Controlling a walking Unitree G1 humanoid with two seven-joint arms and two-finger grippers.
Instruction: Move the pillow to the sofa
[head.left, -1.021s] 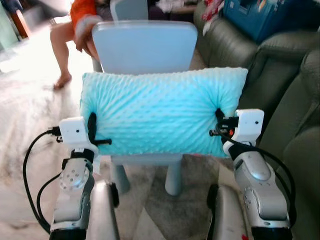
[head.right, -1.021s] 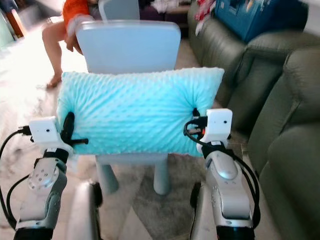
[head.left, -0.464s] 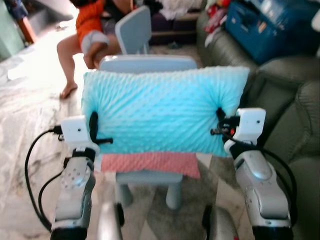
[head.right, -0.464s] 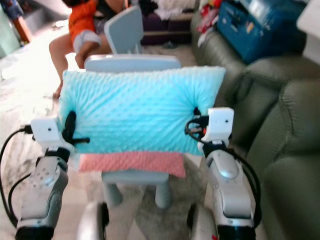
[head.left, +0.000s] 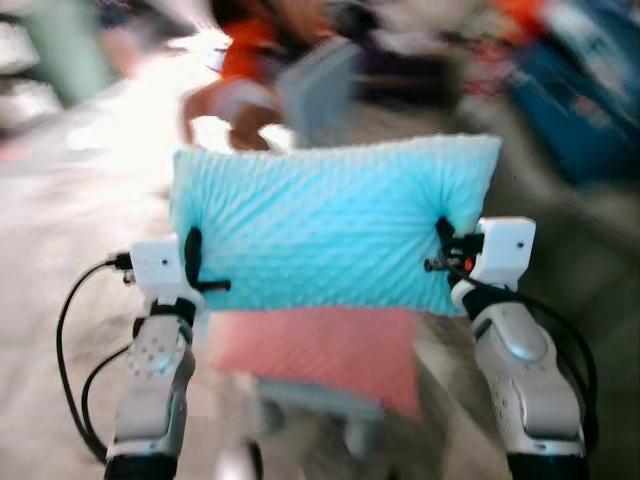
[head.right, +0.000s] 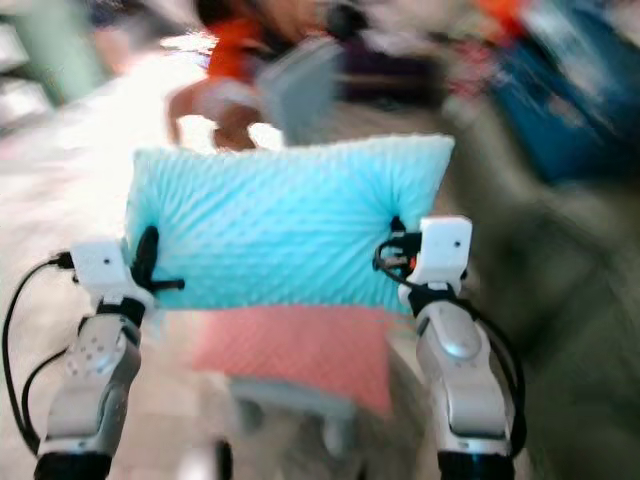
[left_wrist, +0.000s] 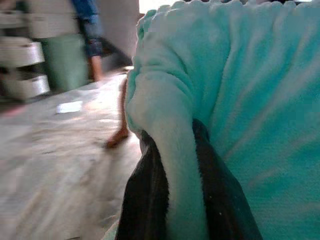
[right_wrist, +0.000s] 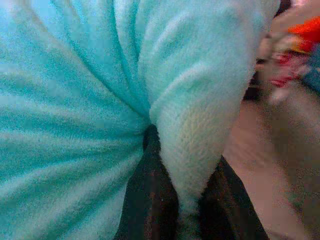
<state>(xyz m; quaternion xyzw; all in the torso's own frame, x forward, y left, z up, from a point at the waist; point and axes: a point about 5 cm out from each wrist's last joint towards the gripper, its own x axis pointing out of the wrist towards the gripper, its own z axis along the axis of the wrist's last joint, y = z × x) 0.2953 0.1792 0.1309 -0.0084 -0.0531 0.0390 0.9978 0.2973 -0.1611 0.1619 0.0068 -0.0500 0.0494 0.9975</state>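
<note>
The turquoise dimpled pillow (head.left: 325, 225) hangs in the air in front of the robot, stretched level between its two arms, well above the floor (head.left: 60, 260). The left end effector (head.left: 191, 262) is clenched on the pillow's edge at about 9 o'clock; in the left wrist view its two black fingers (left_wrist: 145, 200) pinch a fold of the plush fabric between them. The right end effector (head.left: 443, 243) grips the opposite edge at about 3 o'clock, and the right wrist view shows its fingers (right_wrist: 150, 195) squeezing a bunched ridge of the same cloth.

Directly beneath the pillow, at 6 o'clock, lies a pink cushion (head.left: 318, 352) on a pale blue-grey piece of furniture (head.left: 320, 400) too blurred to name with certainty. Beyond the pillow's top edge, toward 12 o'clock, a person in an orange top (head.left: 245, 62) is near a grey-blue chair back (head.left: 320, 88). The surroundings are heavily smeared; dark grey shapes at 3 o'clock (head.left: 590, 250) cannot be made out clearly.
</note>
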